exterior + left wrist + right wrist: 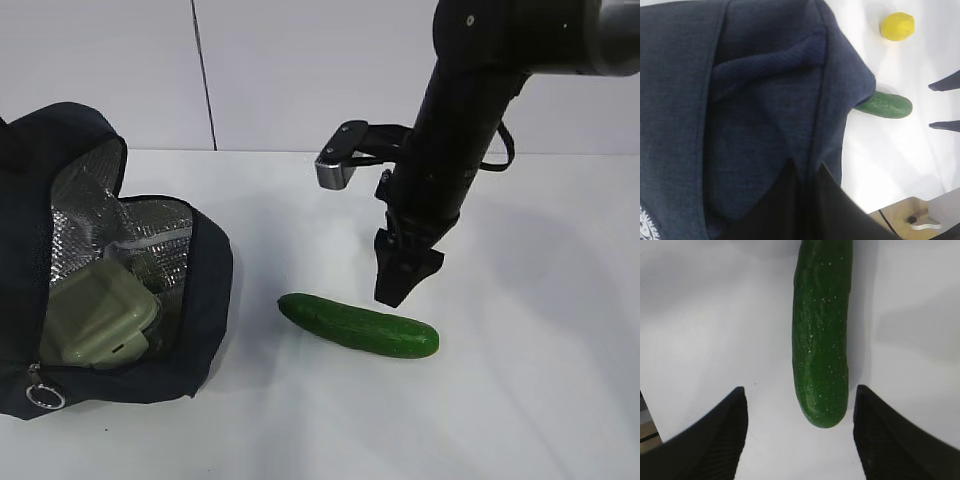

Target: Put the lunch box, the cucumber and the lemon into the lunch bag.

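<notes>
The navy lunch bag [205, 300] lies open at the left with its foil lining showing. Inside it sits the pale green lunch box [100, 318]. The dark green cucumber [358, 326] lies on the white table right of the bag. My right gripper [395, 290] hangs open just above the cucumber's right end. In the right wrist view the cucumber [821, 340] points in between the spread fingers of that gripper [800, 389]. My left gripper [807, 165] is shut on the lunch bag's fabric [755, 100]. The lemon [897, 26] rests beyond the cucumber [885, 105]; it is out of the exterior view.
The zipper's metal ring pull [45, 396] lies at the bag's front corner. The right arm's wrist camera [340, 165] juts out left of the arm. The table's edge [900, 202] shows in the left wrist view, with floor beyond it.
</notes>
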### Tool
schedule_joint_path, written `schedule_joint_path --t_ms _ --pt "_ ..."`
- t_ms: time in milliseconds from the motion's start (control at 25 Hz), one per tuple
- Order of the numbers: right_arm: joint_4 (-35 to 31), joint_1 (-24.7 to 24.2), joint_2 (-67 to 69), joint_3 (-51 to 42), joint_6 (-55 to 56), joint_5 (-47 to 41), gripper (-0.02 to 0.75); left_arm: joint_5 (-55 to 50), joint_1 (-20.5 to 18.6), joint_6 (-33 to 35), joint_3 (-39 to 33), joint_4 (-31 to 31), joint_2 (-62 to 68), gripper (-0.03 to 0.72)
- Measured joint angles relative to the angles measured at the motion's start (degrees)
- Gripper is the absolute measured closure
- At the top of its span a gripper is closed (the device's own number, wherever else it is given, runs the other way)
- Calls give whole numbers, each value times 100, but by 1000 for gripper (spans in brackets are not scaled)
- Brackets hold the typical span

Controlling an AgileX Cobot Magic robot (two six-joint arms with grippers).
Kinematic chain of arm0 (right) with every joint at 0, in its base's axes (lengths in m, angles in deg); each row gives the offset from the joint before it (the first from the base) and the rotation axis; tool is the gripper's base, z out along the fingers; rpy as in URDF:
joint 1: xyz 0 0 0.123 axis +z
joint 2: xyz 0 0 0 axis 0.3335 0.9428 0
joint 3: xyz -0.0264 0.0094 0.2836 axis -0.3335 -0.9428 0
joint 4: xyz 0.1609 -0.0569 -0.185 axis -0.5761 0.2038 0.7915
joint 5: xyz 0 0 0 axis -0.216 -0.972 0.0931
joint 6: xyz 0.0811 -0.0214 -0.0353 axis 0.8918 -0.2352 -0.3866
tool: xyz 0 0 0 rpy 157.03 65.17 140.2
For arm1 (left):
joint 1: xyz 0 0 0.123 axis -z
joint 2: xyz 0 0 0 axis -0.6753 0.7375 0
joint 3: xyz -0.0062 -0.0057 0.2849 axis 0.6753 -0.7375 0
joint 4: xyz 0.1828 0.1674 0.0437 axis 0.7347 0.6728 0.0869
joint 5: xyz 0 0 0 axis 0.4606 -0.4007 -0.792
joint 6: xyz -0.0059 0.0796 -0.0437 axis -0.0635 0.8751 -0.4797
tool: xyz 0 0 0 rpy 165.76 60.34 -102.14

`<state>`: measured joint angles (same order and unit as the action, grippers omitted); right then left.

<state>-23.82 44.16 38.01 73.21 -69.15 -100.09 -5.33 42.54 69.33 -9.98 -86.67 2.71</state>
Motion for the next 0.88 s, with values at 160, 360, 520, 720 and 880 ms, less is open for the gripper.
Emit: schedule_joint_path --t_ms 160,360,520,720,880 --pt "-11 0 309 0 -4 37 219 0 0 0 0 0 0 680" --pt "-20 0 613 0 -4 58 219 -10 0 0 0 0 0 680" --pt "-82 0 719 0 -4 68 219 -10 0 0 0 0 0 680" --pt "-196 0 787 0 -4 68 219 -10 0 3 0 0 0 680" --pt "-208 10 861 0 -31 80 219 -10 0 3 0 0 0 680"
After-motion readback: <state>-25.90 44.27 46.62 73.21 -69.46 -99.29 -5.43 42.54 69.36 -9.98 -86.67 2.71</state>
